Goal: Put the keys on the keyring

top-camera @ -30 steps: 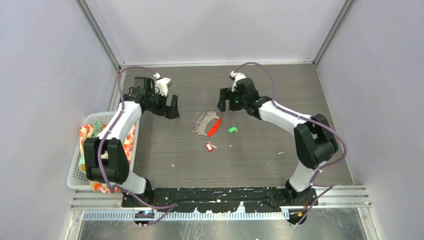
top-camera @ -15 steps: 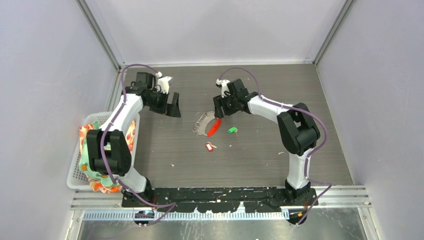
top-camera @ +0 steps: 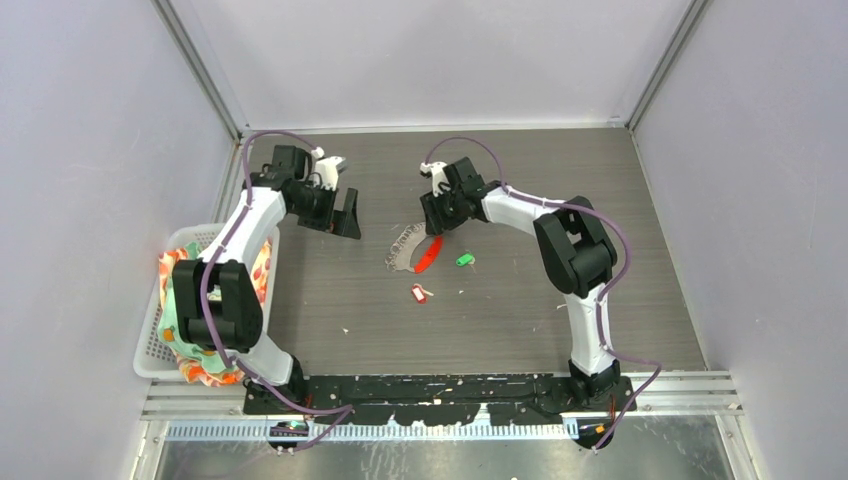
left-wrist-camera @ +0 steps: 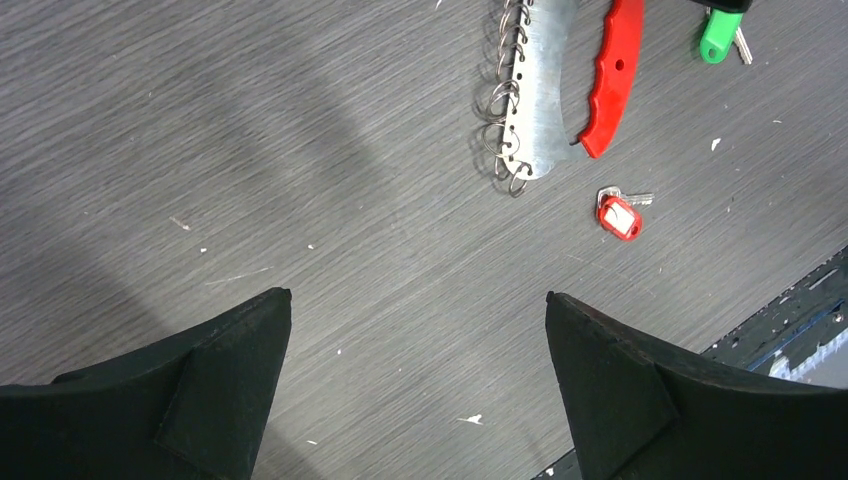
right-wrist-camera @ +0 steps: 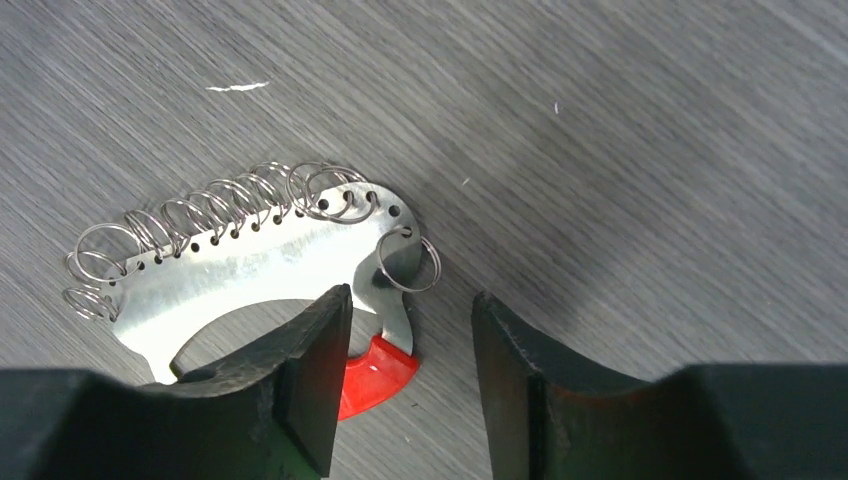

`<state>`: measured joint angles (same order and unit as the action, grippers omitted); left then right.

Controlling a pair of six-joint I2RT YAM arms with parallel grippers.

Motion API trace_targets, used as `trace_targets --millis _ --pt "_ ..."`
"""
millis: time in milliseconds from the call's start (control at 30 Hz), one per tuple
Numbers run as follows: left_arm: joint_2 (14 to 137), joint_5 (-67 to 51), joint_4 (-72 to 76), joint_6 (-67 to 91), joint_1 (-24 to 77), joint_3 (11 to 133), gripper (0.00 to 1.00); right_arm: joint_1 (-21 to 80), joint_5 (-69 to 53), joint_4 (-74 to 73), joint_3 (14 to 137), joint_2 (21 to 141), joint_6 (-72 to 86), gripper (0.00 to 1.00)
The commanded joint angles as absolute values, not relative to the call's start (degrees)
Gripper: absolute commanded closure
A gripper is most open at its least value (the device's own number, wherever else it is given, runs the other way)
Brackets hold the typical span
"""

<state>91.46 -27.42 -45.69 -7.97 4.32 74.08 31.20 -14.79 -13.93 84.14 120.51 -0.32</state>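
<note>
grey woodgrain tabletop (top-camera: 330,300) | keyring (right-wrist-camera: 250,265) lies flat mid-table, and its end by the red strip (right-wrist-camera: 375,372) sits right between your right jaws, which are apart | your left jaws gape wide over bare wood | green key (top-camera: 463,260) and red-tagged key (top-camera: 419,293) lie loose nearby

The silver-grey metal keyring with the red curved strip (top-camera: 406,250) is lying in the middle of the dark wood-grain table (top-camera: 520,180), its far end under the right gripper (top-camera: 433,222). The small green-headed key (top-camera: 463,260) is lying just right of it, the small red-tagged key (top-camera: 419,293) nearer the arm bases. A white plastic basket (top-camera: 150,340) is sitting at the left edge.
</note>
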Motion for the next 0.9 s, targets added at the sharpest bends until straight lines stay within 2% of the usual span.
trace_targets --millis 0,133,400,500,600,700,867 --pt "88.0 -27.4 -47.2 -8.4 4.1 76.5 0.00 31.6 -16.3 -14.1 87.3 121.0 -1.5 0.52" --pt "87.8 -27.6 -47.6 -8.4 4.0 76.4 0.00 31.8 -16.3 -14.8 87.9 121.6 -2.3 0.61" --pt "87.7 -27.2 -48.2 -9.2 4.1 75.6 0.00 32.0 -16.9 -15.7 89.3 122.4 -3.5 0.70" --pt "87.4 -27.2 -48.3 -9.5 4.1 75.4 0.00 32.1 -17.8 -16.7 90.2 122.9 -4.1 0.82" --pt "87.3 -27.7 -48.0 -9.6 4.0 75.3 0.00 32.3 -18.4 -18.0 91.4 123.0 -4.9 0.99" --pt "87.4 -29.8 -47.5 -10.2 4.0 75.1 0.00 32.7 -19.7 -15.6 90.2 120.0 -4.6 0.99" --pt "88.0 -38.7 -48.5 -15.9 4.0 75.6 0.00 34.0 -22.4 -1.0 79.4 106.8 -2.6 0.99"
